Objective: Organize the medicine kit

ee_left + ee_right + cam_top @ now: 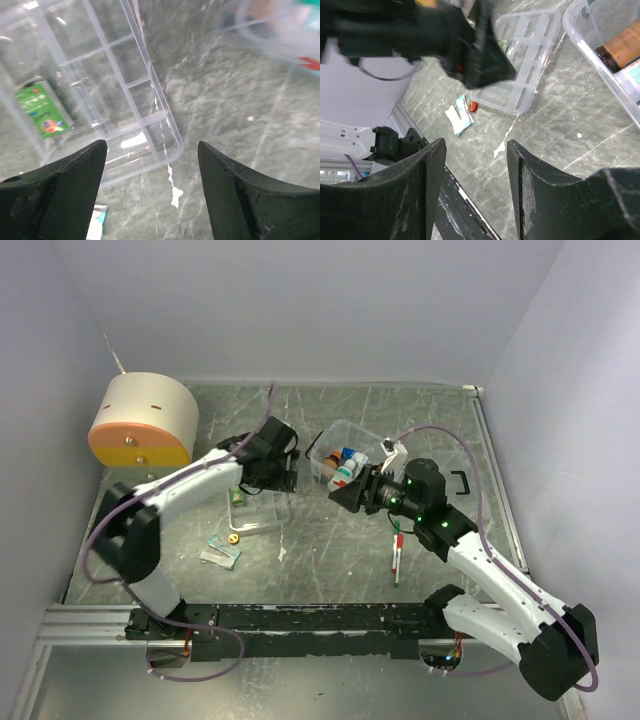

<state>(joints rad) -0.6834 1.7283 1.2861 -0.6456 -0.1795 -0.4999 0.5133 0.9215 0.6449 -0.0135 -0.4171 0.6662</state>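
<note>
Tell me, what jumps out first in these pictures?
A big round drum, beige and orange, sits far left on the table. In the middle, a clear box holds little bottles, with a clear compartment tray lying to its left.

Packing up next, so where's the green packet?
Top view, left of centre: the green packet lies at the left end of the clear compartment tray.

Soft, even light from above keeps shadows faint on the grey marbled worktop point(330, 550). White glare streaks the clear plastic compartment tray point(125, 100). The close black fingers point(55, 195) look soft, and the dark left arm point(420, 35) is blurred.
</note>
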